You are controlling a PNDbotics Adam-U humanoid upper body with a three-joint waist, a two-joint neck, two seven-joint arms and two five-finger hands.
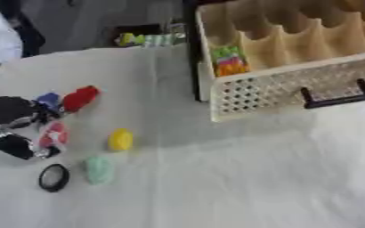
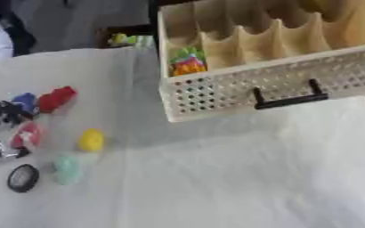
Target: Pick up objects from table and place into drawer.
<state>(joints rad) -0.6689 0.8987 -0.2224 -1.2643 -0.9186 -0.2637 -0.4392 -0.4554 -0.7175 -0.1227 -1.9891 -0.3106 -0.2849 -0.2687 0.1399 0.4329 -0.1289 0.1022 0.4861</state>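
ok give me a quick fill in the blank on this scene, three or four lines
The left hand has its fingers curled around a ____ object.
The drawer has a ____ handle on its front.
The yellow object lies on the ____ cloth.
The green object lies beside a black ____ object.

Missing words: red; black; white; round
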